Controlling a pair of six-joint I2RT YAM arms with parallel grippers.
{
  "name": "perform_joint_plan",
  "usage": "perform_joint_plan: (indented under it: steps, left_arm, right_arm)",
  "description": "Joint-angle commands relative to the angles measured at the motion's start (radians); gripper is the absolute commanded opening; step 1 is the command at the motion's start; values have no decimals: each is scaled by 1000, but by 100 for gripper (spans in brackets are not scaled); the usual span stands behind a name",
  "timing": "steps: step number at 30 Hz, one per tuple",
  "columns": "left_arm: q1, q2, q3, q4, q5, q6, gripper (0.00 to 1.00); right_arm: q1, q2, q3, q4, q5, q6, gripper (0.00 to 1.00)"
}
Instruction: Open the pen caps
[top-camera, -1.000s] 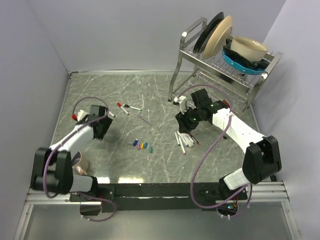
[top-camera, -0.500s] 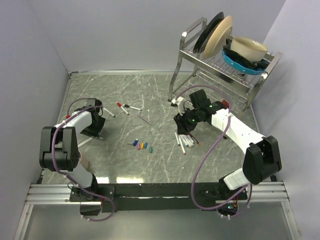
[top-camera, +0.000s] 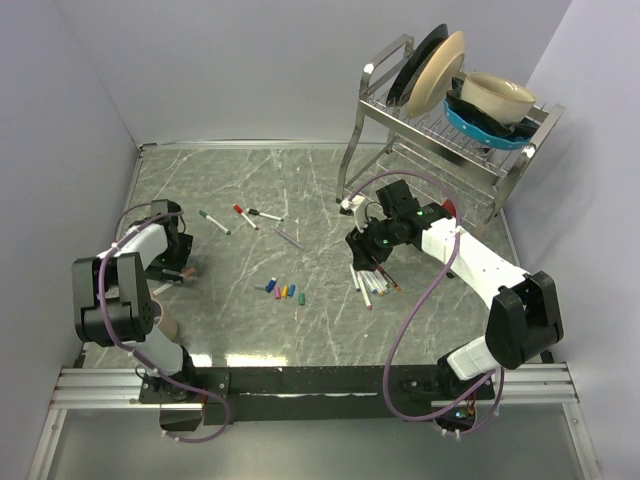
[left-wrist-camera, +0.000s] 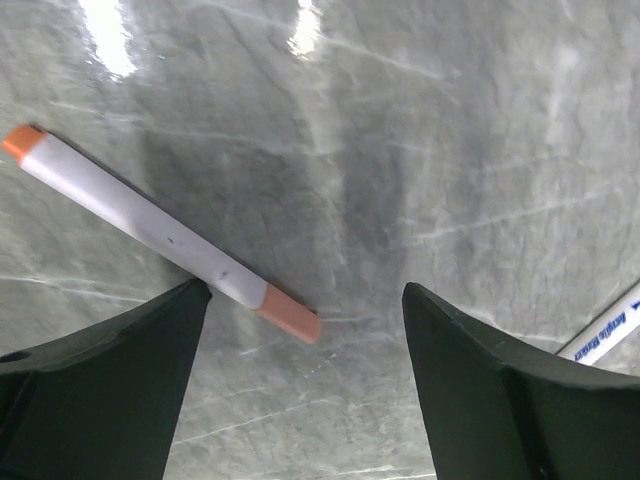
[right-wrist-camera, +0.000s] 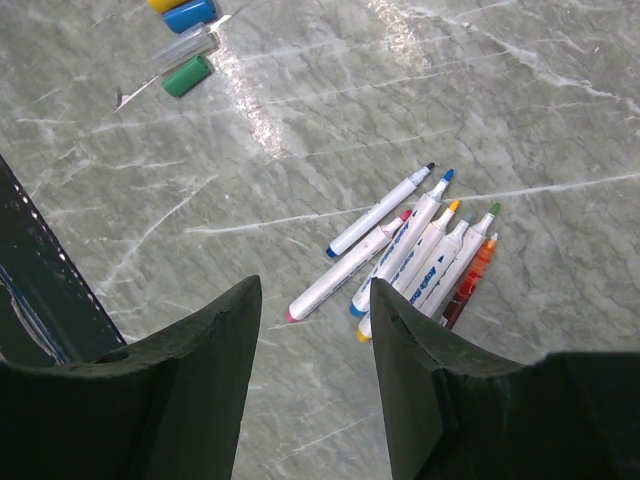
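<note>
The orange cap (left-wrist-camera: 288, 313) is sitting on the end of a thin white pen (left-wrist-camera: 150, 222) lying at the left side of the desk (left-wrist-camera: 450, 150). It is looking small, light, hard and slippery, so pinching it across its middle is likely working best. The left arm (top-camera: 147, 245) is bending low over it with the left jaws spread wide and empty, while the right jaws are hanging spread and empty over the bare pens (right-wrist-camera: 420, 250).
</note>
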Motion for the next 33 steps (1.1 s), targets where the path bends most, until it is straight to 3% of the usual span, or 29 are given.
perform_joint_plan:
  steps: [1,7,14,19,20,26,33]
  left_arm:
    - [38,-13,-10,-13,20,-7,84]
    - [67,30,47,-76,-4,-7,72]
    - [66,59,50,-77,4,20,44]
    - [66,30,-4,4,82,46,27]
    - [66,16,-13,34,112,60,19]
    - [47,-42,-70,145,211,161,12]
    - [-110,-18,-56,240,252,313,8]
  right_arm:
    - [4,-25,-6,5,-6,-12,56]
    - [7,-30,-8,5,-7,-12,56]
    - [7,-33,-8,5,-14,-14,56]
    - [6,-36,-9,6,-15,-15,56]
    - [6,-38,-9,5,-15,-15,56]
    - [6,-35,-11,8,-18,-15,56]
    - [6,-30,-12,8,-20,-17,56]
